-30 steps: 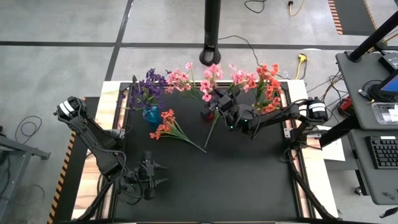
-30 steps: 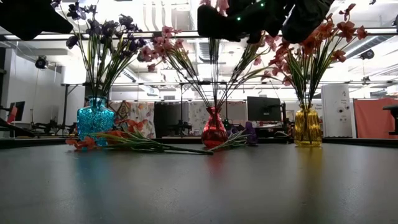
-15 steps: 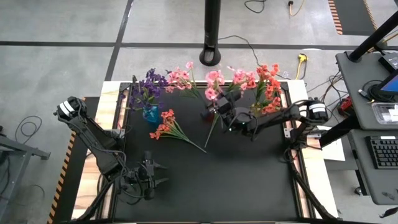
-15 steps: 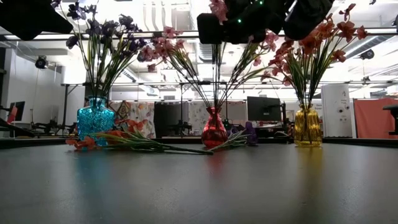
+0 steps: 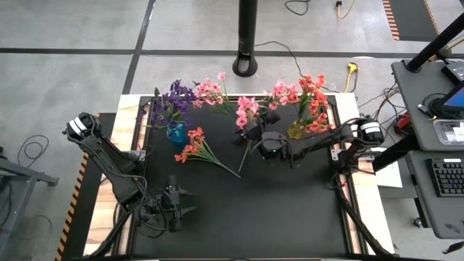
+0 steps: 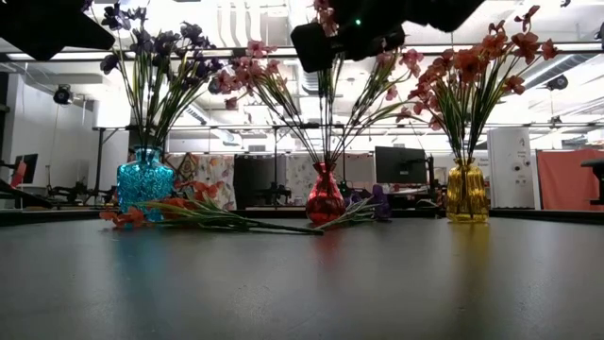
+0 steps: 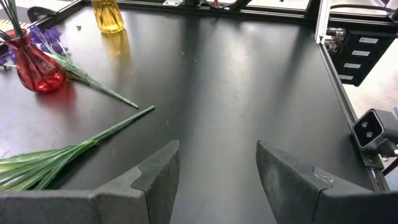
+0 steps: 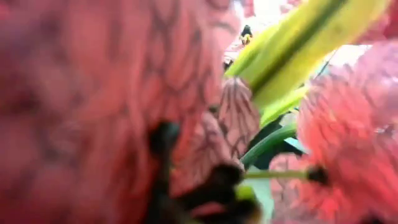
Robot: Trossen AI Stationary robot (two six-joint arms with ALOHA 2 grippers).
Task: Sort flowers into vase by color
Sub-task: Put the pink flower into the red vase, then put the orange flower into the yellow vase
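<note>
We see purple flowers (image 5: 172, 100) upright in the blue vase (image 5: 176, 133), pink flowers (image 5: 246, 109) in the red vase (image 6: 326, 200), orange-red flowers (image 5: 313, 98) in the yellow vase (image 6: 466, 195) — all along the table's far edge. One orange-red spray (image 5: 197, 147) lies flat beside the blue vase.

Right claw (image 5: 255, 130) — hidden among blurred blossoms (image 8: 93, 93)

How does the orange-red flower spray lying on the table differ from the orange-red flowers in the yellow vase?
The loose orange-red flower spray lies flat on the black table; the orange-red bunch in the yellow glass vase stands upright. The loose spray lies near the blue glass vase, holding purple flowers; the bunch sits at the table's opposite end. Both have green stems and orange-red blossoms.
</note>
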